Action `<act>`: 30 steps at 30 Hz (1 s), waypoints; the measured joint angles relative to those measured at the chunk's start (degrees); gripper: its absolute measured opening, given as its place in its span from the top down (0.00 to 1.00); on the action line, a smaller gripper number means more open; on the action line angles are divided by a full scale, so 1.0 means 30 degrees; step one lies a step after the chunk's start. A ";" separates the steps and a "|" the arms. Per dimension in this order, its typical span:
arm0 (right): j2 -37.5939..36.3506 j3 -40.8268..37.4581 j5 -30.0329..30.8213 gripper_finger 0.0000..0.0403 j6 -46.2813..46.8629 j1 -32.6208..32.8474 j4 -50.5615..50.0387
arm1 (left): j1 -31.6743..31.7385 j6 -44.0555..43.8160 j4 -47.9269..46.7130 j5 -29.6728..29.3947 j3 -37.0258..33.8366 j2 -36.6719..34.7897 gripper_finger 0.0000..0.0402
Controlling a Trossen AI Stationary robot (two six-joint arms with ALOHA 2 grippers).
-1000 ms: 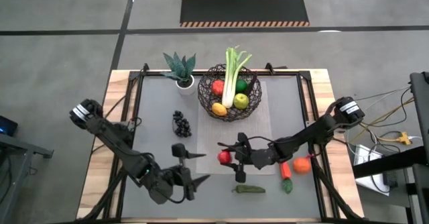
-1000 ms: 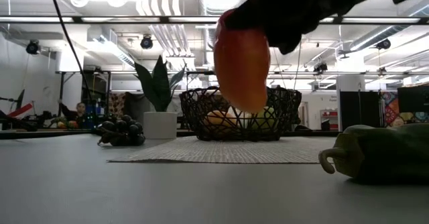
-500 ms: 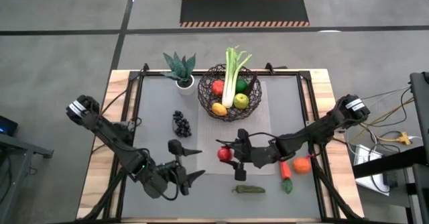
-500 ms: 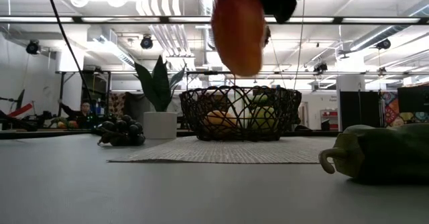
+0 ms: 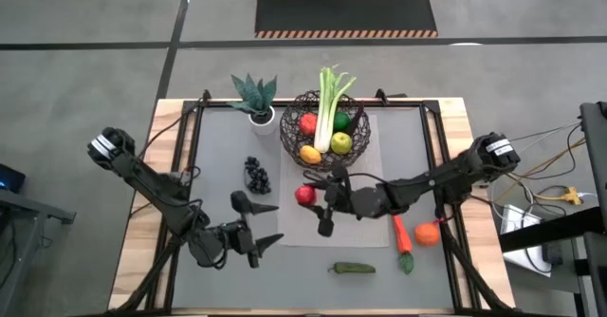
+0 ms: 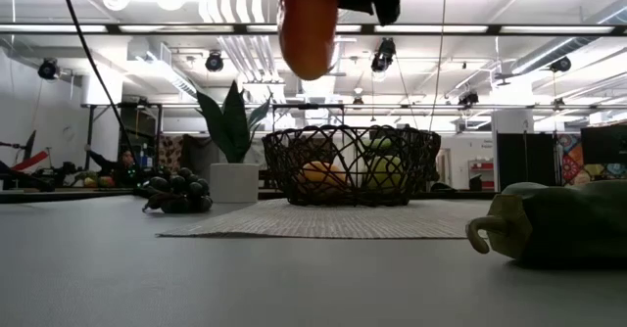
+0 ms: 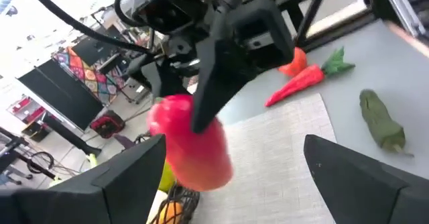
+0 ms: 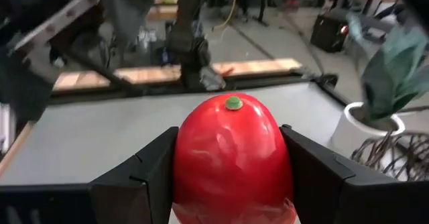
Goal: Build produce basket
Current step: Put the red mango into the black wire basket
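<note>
Grey counter (image 5: 218, 160): the left hand (image 5: 258, 224) is held up at its left with fingers spread wide, empty, and dark grapes (image 5: 256, 175) lie beyond it. Mid-counter, the right hand (image 5: 313, 197) grips a red fruit (image 5: 304, 195), raised clear of the counter. The basket (image 5: 353, 151) lies just beyond that fruit, towards the far edge, so I judge the carry runs straight ahead, with the right arm far nearer. In the basket: an upright leek (image 5: 329, 103), a red, a green and a yellow-orange fruit. Farther right lie a pepper (image 5: 354, 269), a carrot (image 5: 402, 233) and an orange (image 5: 427, 233).
</note>
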 joint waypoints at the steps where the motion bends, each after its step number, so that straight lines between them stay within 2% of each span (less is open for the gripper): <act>1: 0.0000 0.0000 0.0009 0.48 -0.0111 -0.0191 0.0412 | 0.0007 0.0000 0.0161 -0.0007 -0.0116 -0.0104 0.16; 7: -0.0384 0.0931 0.0011 0.48 -0.0399 -0.1473 -0.0248 | 0.0001 0.0826 0.0037 -0.1197 -0.0287 -0.1013 0.16; 10: -0.0644 0.2138 0.0024 0.48 0.0226 -0.2416 -0.2532 | -0.0015 0.1101 0.0069 -0.2060 -0.0508 -0.1761 0.16; 14: -0.0619 0.3855 0.0057 0.48 0.1578 -0.4033 -0.6733 | -0.0064 0.0855 0.0007 -0.2271 -0.1306 -0.2829 0.16; 18: -0.0619 0.4296 0.0328 0.48 0.2584 -0.5826 -0.8114 | -0.0146 0.0400 -0.0016 -0.2316 -0.2293 -0.3482 0.16; 23: -0.0291 0.3544 0.0488 0.48 0.3418 -0.8142 -0.7300 | -0.0146 0.0390 -0.0002 -0.2309 -0.2707 -0.3984 0.16; 30: 0.1974 0.1152 0.0454 0.48 0.4539 -1.0352 -0.0629 | -0.0146 0.0963 -0.0010 -0.2251 -0.2689 -0.4373 0.16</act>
